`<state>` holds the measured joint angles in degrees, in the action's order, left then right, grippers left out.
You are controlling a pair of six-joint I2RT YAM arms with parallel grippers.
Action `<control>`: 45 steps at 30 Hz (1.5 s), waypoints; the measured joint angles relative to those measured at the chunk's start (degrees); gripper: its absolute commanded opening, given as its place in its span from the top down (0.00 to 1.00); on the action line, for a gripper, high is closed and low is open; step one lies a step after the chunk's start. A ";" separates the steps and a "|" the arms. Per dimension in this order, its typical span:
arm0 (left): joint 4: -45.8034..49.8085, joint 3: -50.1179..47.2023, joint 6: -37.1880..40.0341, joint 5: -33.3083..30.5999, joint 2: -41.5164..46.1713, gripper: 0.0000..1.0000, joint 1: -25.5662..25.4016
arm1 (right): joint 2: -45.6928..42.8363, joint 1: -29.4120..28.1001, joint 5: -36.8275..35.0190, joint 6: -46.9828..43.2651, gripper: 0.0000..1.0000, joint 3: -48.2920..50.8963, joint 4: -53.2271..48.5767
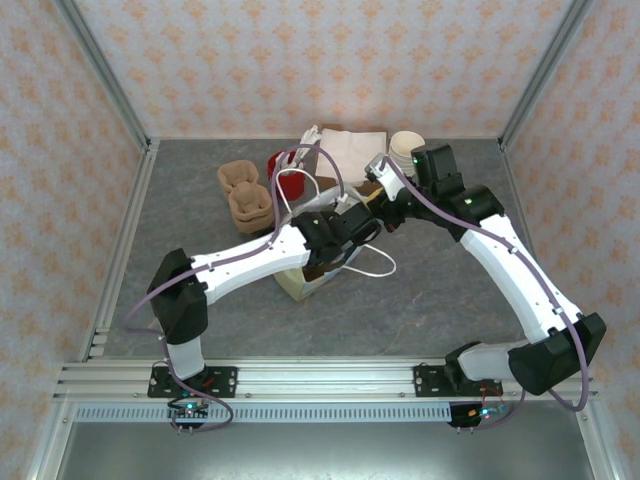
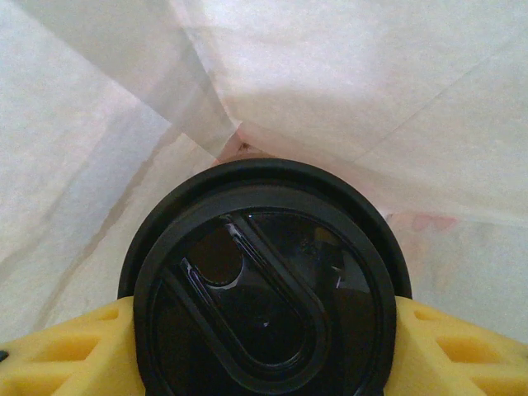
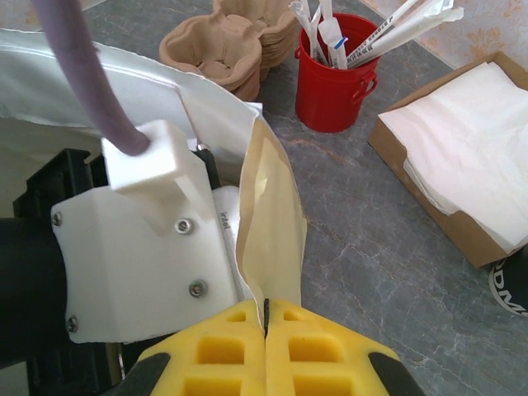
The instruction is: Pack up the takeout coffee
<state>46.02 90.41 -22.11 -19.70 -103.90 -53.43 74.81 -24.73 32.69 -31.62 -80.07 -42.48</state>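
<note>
Takeout coffee (image 2: 264, 289) is held by the left gripper (image 2: 264, 363), its round black lid being clasped between the two yellow fingers (image 2: 74, 351), one at each side of the rim. The jaws are set partly apart, at the width of the lid. The cup below the lid is hidden. Ahead of and around these fingers the inner walls of the white paper bag (image 2: 355, 91) are seen, so the coffee is placed inside the bag.

The right gripper (image 3: 266, 330) is closed, its yellow fingers (image 3: 210, 351) being pressed together on the thin edge of the bag's mouth, which rises as a cream flap just above them. To the left of these fingers the white wrist housing (image 3: 140, 256) of the left arm is seen reaching into the bag. Further ahead of them, a red bucket of straws (image 3: 334, 82) and a stack of pulp cup carriers (image 3: 219, 45) are set on the grey table (image 3: 371, 239); ahead and to the right, a cardboard tray of napkins (image 3: 466, 140) is seen.
</note>
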 measured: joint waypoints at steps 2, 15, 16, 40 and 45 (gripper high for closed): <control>-0.50 0.04 -0.15 0.39 -0.68 0.37 0.00 | 0.00 0.00 0.00 0.00 1.00 0.17 -0.11; -1.18 0.02 -0.44 3.28 -1.92 0.37 0.42 | 0.00 0.00 -1.07 0.28 1.00 1.40 -0.13; -1.36 -0.09 -0.44 3.69 -2.01 0.37 0.48 | 0.00 0.00 -1.29 0.50 1.00 1.53 -0.11; -3.48 0.20 -0.11 8.94 -4.50 0.37 3.56 | 1.33 0.46 -2.75 7.91 0.80 2.38 4.46; -3.50 0.81 0.11 9.03 -5.11 0.37 3.67 | -0.72 1.53 -2.86 9.66 0.78 3.82 5.97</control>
<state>42.52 91.22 -22.00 -10.68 -109.01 -49.76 74.08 -23.20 29.82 -21.96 -76.25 -36.51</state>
